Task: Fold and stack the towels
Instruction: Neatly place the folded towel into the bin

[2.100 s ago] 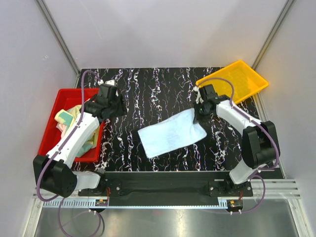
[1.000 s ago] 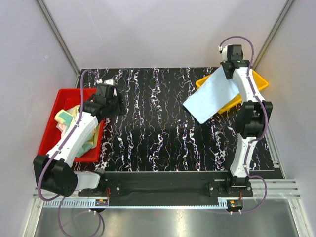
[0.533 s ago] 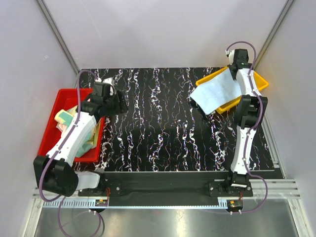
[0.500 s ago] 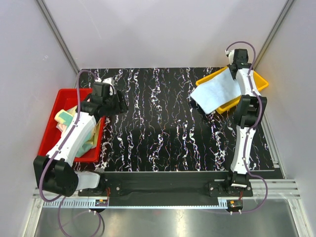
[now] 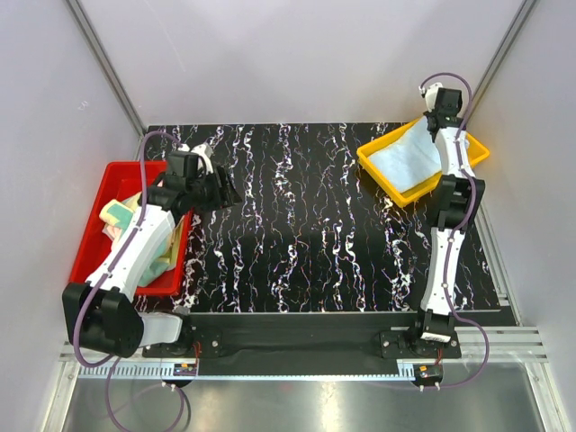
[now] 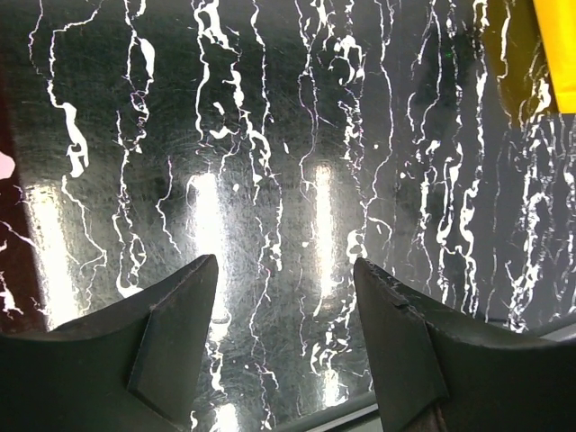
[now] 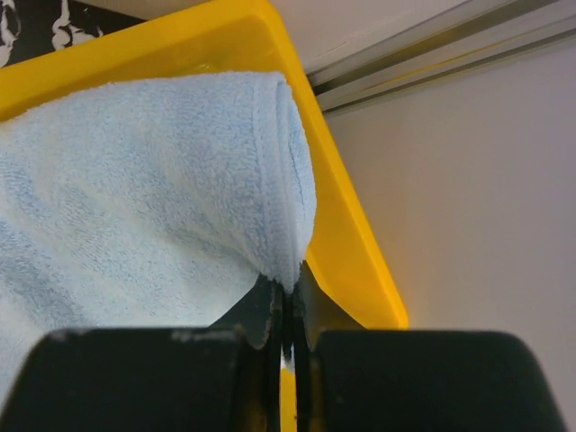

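Towel (image 7: pixel 135 180) of light-blue terry sags into the yellow tray (image 7: pixel 346 216) at the far right corner, hem pinched in your right end effector (image 7: pixel 286 310); left end effector (image 6: pixel 283 297) gapes empty over glossy table (image 6: pixel 270 135).

Open table (image 6: pixel 270 135) spreads before the left pincer (image 6: pixel 285 265), bounded by red tray (image 5: pixel 124 168) and yellow tray (image 5: pixel 380 175).

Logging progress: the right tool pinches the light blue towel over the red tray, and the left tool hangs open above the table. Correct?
Wrong tray colour. The right wrist view shows the right tool pinching the light blue towel over the yellow tray, not a red one; the left tool hangs open above the table.
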